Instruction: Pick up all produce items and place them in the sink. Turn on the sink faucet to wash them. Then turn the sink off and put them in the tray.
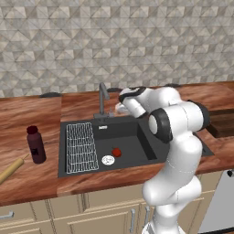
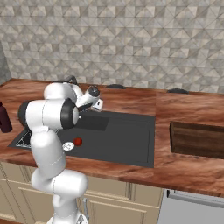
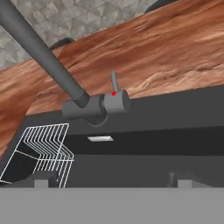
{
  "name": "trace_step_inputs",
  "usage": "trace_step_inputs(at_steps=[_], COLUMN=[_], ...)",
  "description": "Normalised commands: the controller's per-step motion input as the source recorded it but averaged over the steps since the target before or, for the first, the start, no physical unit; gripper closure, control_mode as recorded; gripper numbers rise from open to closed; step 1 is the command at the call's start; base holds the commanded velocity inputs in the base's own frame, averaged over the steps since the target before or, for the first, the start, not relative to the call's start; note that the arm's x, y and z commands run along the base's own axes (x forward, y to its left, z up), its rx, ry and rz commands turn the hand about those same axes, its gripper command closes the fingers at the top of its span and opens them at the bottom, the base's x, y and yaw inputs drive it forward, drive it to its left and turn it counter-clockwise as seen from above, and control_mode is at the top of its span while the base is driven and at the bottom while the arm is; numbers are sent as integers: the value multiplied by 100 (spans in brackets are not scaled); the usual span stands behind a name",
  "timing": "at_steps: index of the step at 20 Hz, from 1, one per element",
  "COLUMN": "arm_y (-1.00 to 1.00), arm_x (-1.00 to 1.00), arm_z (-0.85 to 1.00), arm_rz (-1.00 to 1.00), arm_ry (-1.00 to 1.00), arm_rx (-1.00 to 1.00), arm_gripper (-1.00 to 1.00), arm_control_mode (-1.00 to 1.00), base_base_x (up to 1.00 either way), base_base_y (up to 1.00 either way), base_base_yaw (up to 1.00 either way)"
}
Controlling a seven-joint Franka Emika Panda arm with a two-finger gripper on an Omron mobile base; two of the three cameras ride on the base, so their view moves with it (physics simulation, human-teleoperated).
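The produce item, a small red tomato (image 1: 117,152) (image 2: 78,141), lies on the floor of the black sink (image 1: 132,137) (image 2: 124,135) beside the round silver drain (image 1: 108,159). At the sink's back edge stands the grey gooseneck faucet (image 1: 103,98) (image 3: 41,54), its small side lever (image 3: 114,83) pointing up. My gripper (image 1: 119,108) (image 2: 98,105) (image 3: 111,181) hovers over the back of the basin just right of the faucet, open, its fingertips (image 3: 40,183) wide apart with nothing between them. The dark wooden tray (image 1: 222,124) (image 2: 197,139) rests on the counter right of the sink.
A white wire rack (image 1: 82,147) (image 3: 41,148) fills the sink's left part. A dark maroon bottle (image 1: 35,144) and a tan rolling pin (image 1: 10,170) lie on the counter to the left. The tiled wall rises behind the counter.
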Motion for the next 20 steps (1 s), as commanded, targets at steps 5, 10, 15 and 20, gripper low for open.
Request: trace_step_inputs(at_steps=[5, 10, 15, 20], arm_y=[0, 0, 8, 16], arm_x=[-21, -19, -43, -41], arm_z=[-48, -65, -50, -59], arm_rz=[2, 0, 0, 0], arm_ry=[24, 32, 26, 14], arm_rx=[-14, -2, 0, 0], arm_gripper=[-100, -100, -100, -100], arm_control_mode=[-100, -100, -100, -100], base_base_x=[0, 0, 0, 0], base_base_y=[0, 0, 0, 0], base_base_yaw=[0, 0, 0, 0])
